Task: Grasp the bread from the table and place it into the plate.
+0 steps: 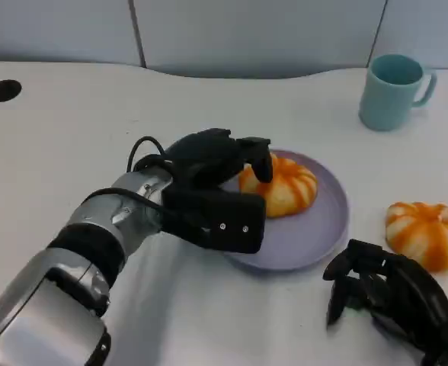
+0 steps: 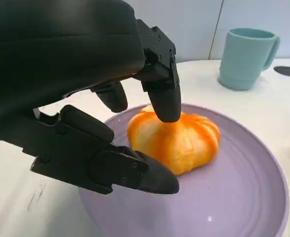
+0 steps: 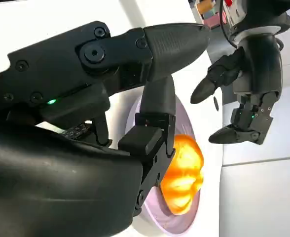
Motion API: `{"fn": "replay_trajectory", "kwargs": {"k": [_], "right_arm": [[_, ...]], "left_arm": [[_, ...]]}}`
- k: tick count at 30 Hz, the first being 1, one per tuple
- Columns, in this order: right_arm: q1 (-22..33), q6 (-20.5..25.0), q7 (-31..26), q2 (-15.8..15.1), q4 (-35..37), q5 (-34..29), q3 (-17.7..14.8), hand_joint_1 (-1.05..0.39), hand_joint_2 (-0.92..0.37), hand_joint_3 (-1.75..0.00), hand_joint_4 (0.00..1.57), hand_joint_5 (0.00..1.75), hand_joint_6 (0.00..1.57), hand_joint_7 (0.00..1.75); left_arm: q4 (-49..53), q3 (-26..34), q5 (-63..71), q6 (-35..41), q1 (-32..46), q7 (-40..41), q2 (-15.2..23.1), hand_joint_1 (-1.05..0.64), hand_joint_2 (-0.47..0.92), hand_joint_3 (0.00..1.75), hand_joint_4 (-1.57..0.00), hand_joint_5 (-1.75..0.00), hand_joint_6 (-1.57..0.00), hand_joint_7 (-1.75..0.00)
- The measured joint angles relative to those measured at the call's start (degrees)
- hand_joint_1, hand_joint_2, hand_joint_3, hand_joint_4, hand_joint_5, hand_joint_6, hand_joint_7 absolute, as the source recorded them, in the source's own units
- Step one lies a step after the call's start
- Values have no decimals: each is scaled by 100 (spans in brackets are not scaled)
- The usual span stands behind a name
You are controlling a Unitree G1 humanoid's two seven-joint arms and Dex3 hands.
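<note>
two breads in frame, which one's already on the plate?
The bread under the left hand, lying on the purple plate. The other bread lies on the bare table, beside the right hand.

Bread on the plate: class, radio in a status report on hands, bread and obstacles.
Left hand open over plate, its fingers clear of the bread. Right hand shut, idle. Second bread on table. Mug well clear.

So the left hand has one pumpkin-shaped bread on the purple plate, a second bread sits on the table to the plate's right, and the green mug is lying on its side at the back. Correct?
Not quite: the mug stands upright, as the head view shows. The rest holds: the left hand is over the bread on the purple plate, and the second bread sits on the table right of the plate.
</note>
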Motion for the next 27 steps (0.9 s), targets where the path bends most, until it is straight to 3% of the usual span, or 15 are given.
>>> {"fn": "replay_trajectory", "kwargs": {"k": [3,15,20,23,27], "right_arm": [[1,-2,1,0,-3,-1,4,-52,-92,-25,66,160,69,123],[4,1,-13,-15,-9,-6,17,-51,-92,-25,66,160,68,123],[-24,0,13,-18,38,21,-4,-50,-92,-25,67,160,68,122],[-32,-6,16,-27,63,23,-37,-51,-92,-25,66,160,68,121],[-40,-10,26,-24,72,17,-35,-51,-92,-25,65,160,68,122]], "left_arm": [[-57,167,-201,-124,23,-6,47,-74,92,20,0,-99,-15,-92],[-715,921,-1179,-863,629,-579,581,-70,92,20,0,-107,-15,-79],[-1308,1528,-2181,-1316,1308,-1371,882,-67,92,19,0,-112,-21,-64],[-1489,1728,-2528,-1305,1609,-1740,982,-62,92,14,-4,-104,-30,-47],[-2049,2128,-3431,-1160,2165,-2413,979,-62,92,13,-12,-101,-35,-36]]}}
